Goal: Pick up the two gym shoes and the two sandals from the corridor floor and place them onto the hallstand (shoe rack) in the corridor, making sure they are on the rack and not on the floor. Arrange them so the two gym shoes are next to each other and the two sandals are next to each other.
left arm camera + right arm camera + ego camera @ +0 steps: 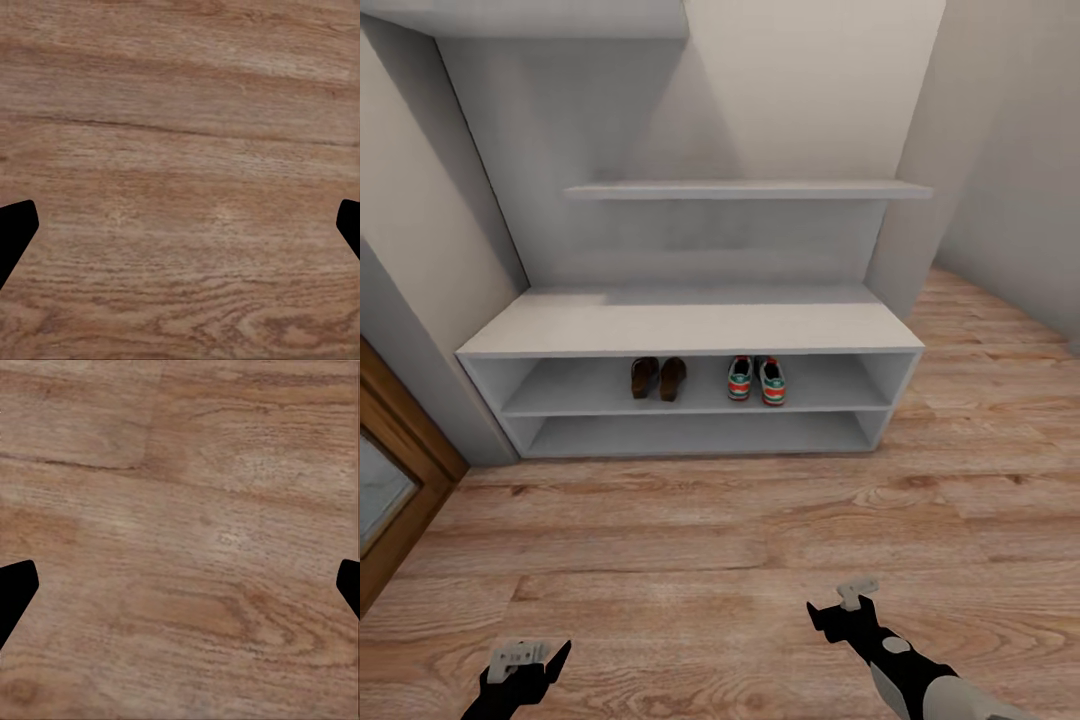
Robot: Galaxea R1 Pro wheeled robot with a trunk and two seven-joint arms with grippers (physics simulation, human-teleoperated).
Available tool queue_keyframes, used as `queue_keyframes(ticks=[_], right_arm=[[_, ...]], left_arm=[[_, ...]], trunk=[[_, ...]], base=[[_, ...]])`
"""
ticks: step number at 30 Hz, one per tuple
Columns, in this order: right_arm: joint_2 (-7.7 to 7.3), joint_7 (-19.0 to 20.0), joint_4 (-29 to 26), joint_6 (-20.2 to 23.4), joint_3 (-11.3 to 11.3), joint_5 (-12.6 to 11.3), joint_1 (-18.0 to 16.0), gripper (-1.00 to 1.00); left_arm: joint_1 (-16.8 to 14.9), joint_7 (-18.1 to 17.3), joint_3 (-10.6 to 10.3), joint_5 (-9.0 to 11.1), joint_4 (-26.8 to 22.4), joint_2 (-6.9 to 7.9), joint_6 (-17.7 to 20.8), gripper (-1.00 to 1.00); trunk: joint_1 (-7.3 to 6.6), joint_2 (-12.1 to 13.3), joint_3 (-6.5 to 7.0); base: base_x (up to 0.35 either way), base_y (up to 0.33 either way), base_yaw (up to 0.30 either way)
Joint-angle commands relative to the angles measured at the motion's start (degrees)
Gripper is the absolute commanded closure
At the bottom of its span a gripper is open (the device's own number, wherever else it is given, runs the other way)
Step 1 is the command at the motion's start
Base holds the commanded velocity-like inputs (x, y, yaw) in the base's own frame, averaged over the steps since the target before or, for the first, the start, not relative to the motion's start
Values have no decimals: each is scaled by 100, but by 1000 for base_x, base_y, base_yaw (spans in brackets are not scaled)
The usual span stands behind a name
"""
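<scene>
— Right, stock check: where do the shoes stand?

— Item one, I log the hallstand, light grey, against the back wall. Upper open shelf holds the two sandals, dark brown, side by side at left of centre; the two gym shoes (cream with teal stripes and red-orange heels) side by side just to their right, a small gap between the pairs. All four sit on the shelf, heels toward me.

— And the floor?

— Item two, the corridor floor, wood plank with visible grain, runs between the rack and my arms.

— Grippers?

— Item three, my left gripper, fingers spread wide, nothing between them, over bare planks. Item four, my right gripper, likewise spread and holding nothing. Both hang low, well apart from the rack.
</scene>
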Motion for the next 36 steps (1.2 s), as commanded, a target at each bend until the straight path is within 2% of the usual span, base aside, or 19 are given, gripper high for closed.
queue_keyframes(ticks=[1, 9, 16, 36], right_arm=[[-1, 26, 4, -16, -49, 32, -2, -100], [1, 30, 13, -13, -57, 25, -2, -100], [1, 32, 15, -13, -58, 25, 41, -100], [7, 32, 13, -13, -58, 16, 94, -100]], left_arm=[[-4, -42, 25, 15, 6, -1, -5, -100], [3, -24, 81, 47, 120, 28, -8, -100], [2, -26, 304, 37, 156, 52, -8, -100], [5, -25, 338, 10, 161, 52, -8, -100]], trunk=[[-24, 40, 14], [-199, 361, 158], [-353, 642, 284], [-792, 1444, 643]], base=[[0, 0, 0], [0, 0, 0], [0, 0, 0], [0, 0, 0]])
